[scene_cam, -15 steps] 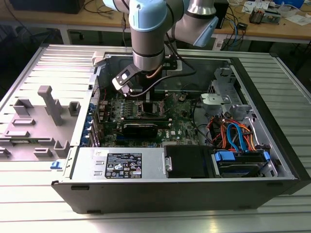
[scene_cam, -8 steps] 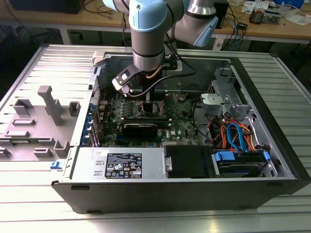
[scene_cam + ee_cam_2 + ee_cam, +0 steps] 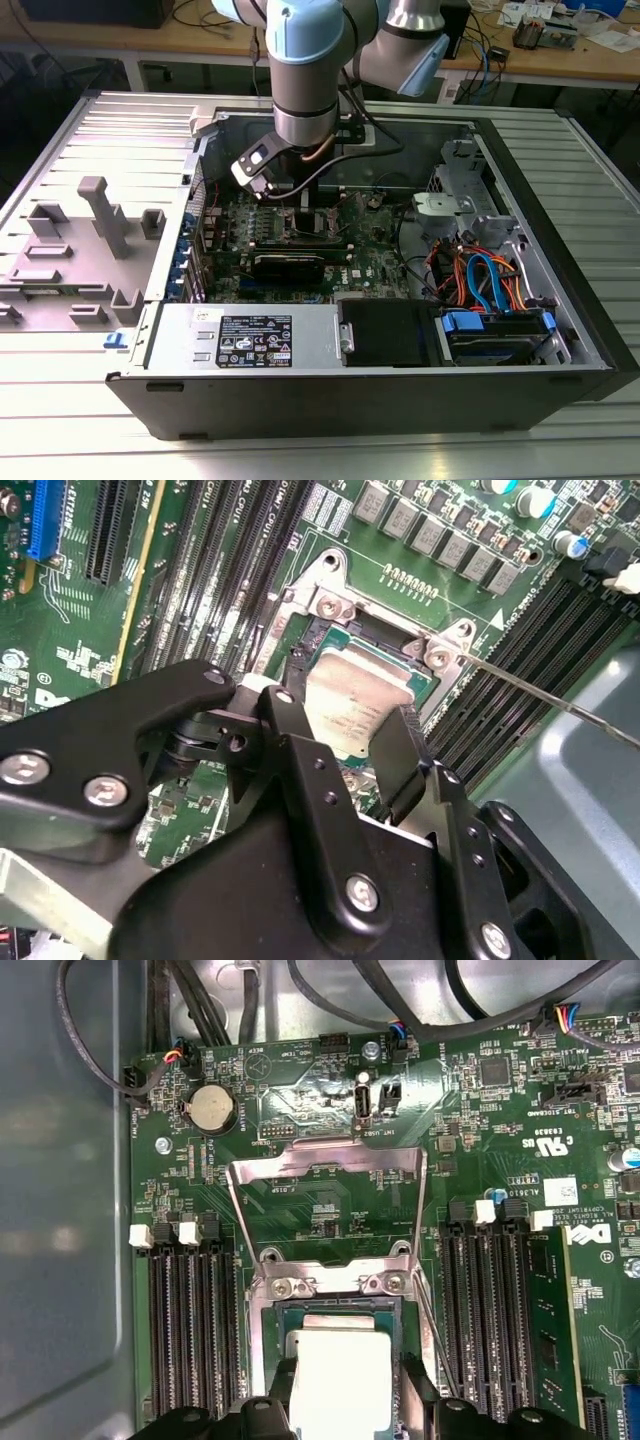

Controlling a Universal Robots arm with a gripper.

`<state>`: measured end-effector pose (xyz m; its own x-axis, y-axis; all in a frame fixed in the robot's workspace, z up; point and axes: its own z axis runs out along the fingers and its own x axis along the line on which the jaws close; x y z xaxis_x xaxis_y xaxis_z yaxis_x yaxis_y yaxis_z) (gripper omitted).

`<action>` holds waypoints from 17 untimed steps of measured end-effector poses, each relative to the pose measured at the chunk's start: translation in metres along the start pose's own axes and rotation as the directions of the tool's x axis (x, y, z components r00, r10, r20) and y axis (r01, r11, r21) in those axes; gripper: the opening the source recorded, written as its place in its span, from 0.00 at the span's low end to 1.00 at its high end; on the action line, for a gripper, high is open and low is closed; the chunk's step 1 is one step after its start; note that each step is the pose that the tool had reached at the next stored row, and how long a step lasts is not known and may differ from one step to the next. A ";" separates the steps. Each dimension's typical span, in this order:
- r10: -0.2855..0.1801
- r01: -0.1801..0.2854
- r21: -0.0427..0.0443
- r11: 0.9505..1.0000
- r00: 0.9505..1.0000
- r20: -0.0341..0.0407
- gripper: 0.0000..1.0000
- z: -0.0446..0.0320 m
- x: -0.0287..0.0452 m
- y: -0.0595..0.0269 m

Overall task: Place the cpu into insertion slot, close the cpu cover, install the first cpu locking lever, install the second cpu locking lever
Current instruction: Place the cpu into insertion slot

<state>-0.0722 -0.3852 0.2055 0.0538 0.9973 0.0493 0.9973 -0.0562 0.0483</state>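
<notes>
Cpu [image 3: 340, 1355] pinched by the claw [image 3: 348, 1375], arm [image 3: 305, 80] pointing down at the insertion slot [image 3: 262, 1360] (cpu cover [image 3: 325, 1155] raised).

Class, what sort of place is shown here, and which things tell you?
Probably a robotics or electronics lab: a robot arm reaches into an open computer case on a metal table, with cluttered wooden workbenches behind.

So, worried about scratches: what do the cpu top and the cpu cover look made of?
The cpu top looks like matte, pale silvery metal, evenly dull. The cpu cover looks like thin bright sheet metal, probably steel, with sharp glints.
</notes>
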 end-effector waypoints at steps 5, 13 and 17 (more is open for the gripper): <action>0.000 0.000 0.000 1.000 1.000 0.005 0.60 0.0001 0.0002 0.0001; -0.001 0.001 0.001 1.000 1.000 0.014 0.60 0.0011 0.0028 0.0012; -0.001 0.001 0.002 1.000 1.000 0.018 0.60 0.0009 0.0062 0.0011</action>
<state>-0.0706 -0.3791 0.2050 0.0539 0.9980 0.0315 0.9974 -0.0554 0.0461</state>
